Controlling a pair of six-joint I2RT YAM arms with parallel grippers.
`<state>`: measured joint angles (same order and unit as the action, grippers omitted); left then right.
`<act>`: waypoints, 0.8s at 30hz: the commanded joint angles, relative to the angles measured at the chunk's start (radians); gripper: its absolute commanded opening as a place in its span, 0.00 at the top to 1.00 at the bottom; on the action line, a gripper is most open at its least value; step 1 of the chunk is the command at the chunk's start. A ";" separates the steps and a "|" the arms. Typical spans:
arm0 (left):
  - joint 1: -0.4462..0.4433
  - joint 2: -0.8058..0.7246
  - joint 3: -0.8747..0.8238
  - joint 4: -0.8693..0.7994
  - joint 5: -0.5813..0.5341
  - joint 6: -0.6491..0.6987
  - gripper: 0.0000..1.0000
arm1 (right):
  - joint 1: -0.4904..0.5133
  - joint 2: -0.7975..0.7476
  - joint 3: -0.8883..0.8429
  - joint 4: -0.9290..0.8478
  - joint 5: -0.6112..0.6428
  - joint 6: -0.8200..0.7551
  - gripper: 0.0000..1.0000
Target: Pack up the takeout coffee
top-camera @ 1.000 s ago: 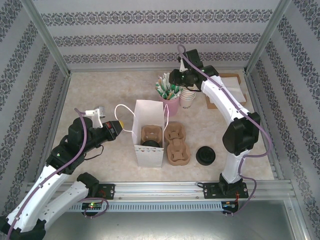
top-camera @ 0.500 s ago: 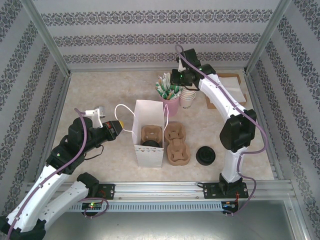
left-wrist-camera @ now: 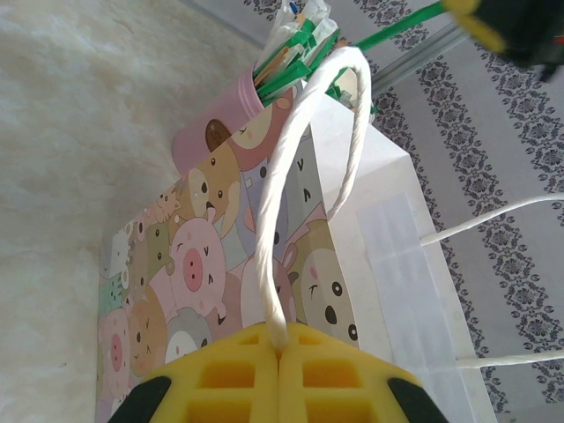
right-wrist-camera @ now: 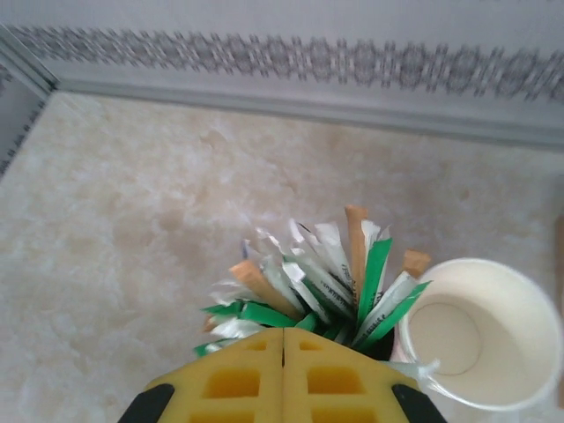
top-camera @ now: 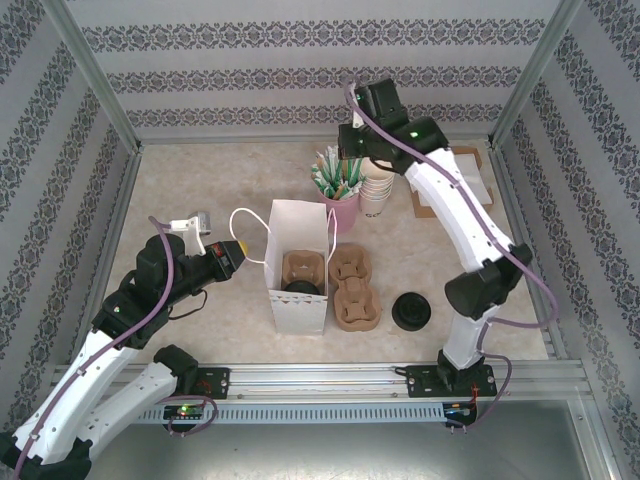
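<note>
Top camera: fixed above and behind the arm bases (top-camera: 452,380). You look down and forward over the whole table (top-camera: 200,190) to the far wall (top-camera: 320,70), from well back.

Left wrist camera: sits just behind the left fingers (left-wrist-camera: 233,379), close against the bag (left-wrist-camera: 388,264). It faces along the printed side toward the pink cup (left-wrist-camera: 216,141).

Right wrist camera: looks steeply down past the right fingers (right-wrist-camera: 233,383), near above the sachets (right-wrist-camera: 308,273) and paper cup (right-wrist-camera: 480,330).

Overlap: you get the pink cup with sachets in all three views, and the bag in top and left wrist.
</note>
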<state>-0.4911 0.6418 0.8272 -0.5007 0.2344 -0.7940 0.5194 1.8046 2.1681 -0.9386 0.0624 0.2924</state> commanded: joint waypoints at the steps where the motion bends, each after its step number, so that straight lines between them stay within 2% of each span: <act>1: -0.012 -0.002 0.024 0.037 0.011 0.007 0.94 | 0.055 -0.146 0.079 -0.088 0.128 -0.062 0.99; 6: -0.012 -0.001 0.023 0.040 0.020 0.006 0.94 | 0.144 -0.324 0.063 -0.076 0.179 -0.073 1.00; 15: -0.012 -0.016 0.019 0.040 0.027 -0.006 0.94 | 0.334 -0.616 -0.129 0.019 0.117 0.036 1.00; 20: -0.012 -0.019 0.016 0.048 0.034 -0.019 0.94 | 0.449 -0.617 -0.162 -0.009 0.172 0.057 1.00; 24: -0.013 -0.019 0.013 0.051 0.035 -0.024 0.94 | 0.564 -0.534 -0.089 -0.056 0.271 0.005 1.00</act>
<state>-0.4911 0.6296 0.8272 -0.4850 0.2584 -0.8001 1.0309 1.2102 2.0449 -0.9627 0.2527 0.3153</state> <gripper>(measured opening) 0.063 0.064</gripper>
